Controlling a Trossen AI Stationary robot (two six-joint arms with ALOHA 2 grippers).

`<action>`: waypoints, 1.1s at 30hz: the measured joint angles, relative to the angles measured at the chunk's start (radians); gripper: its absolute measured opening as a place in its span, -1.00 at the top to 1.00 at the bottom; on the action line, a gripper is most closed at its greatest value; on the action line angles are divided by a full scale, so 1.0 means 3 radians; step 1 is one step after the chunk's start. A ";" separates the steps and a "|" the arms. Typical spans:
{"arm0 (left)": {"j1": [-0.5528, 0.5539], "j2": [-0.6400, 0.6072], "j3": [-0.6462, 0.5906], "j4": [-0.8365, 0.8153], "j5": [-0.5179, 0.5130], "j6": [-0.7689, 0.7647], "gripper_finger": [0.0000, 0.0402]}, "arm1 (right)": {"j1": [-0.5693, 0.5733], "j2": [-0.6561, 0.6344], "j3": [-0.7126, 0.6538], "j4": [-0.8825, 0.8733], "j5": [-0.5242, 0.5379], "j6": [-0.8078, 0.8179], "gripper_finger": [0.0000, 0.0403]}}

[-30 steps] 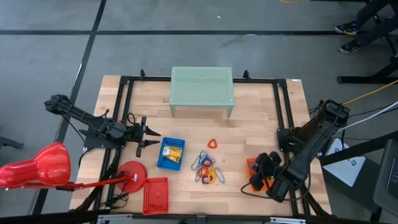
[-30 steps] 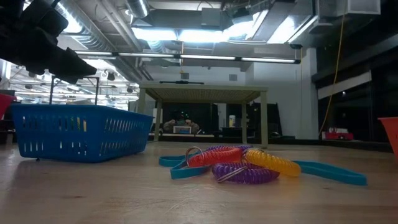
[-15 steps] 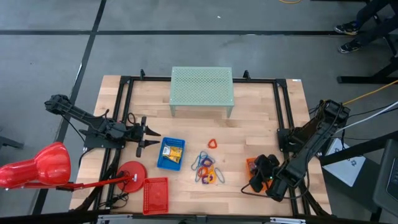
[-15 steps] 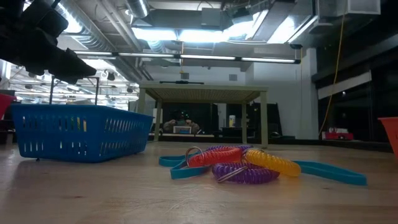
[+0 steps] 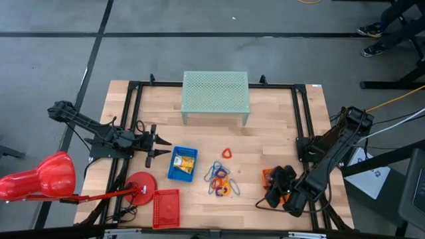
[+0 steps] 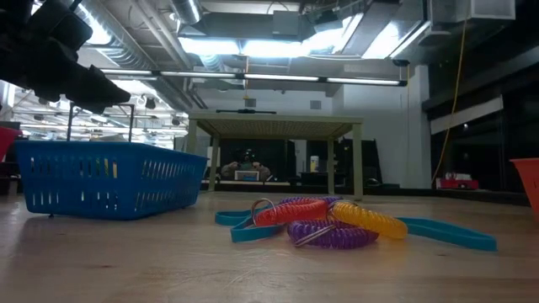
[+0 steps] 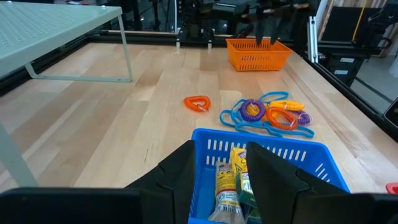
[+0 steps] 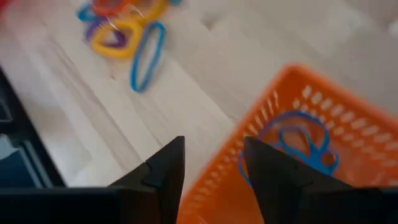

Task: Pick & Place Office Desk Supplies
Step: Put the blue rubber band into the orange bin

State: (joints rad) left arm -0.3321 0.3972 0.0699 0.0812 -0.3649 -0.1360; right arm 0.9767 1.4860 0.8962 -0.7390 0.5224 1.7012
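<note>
The task was partly done. 1 blue loop [image 8: 303,144] lay inside the orange tray [image 8: 323,109], under the right claw [image 8: 213,163], whose fingers stood apart and held nothing. The blue tray [image 5: 182,164] already held yellow packets [image 7: 231,180]. A pile of coloured loops [image 5: 222,179] and 1 orange loop [image 5: 226,153] remained on the tabletop [image 5: 265,143]. The left claw [image 5: 151,146] waited beside the blue tray, open and empty.

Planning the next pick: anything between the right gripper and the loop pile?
Nothing visible. The right gripper hangs open over the orange tray, and bare table separates it from the loop pile. The blue tray sits beyond the pile; the lone orange loop lies off that line.
</note>
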 joint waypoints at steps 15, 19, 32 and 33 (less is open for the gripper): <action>0.0000 -0.0001 0.0000 0.0022 0.0000 -0.0001 0.30 | -0.0687 0.0192 0.0486 0.0516 0.0263 -0.1463 0.16; 0.0000 -0.0001 0.0000 0.0022 -0.0001 -0.0024 0.30 | -0.0924 0.0499 0.0486 0.0666 0.0052 -0.1683 0.16; 0.0000 0.0000 0.0000 0.0021 -0.0001 -0.0033 0.30 | -0.1114 0.1088 0.0486 0.1192 -0.0523 -0.1790 0.16; 0.0000 0.0000 0.0000 0.0022 0.0000 -0.0033 0.30 | -0.1114 0.1094 0.0486 0.1196 -0.0523 -0.1777 0.16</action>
State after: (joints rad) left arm -0.3321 0.3973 0.0700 0.0877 -0.3649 -0.1459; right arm 0.6426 1.8143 1.0420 -0.3804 0.3656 1.1680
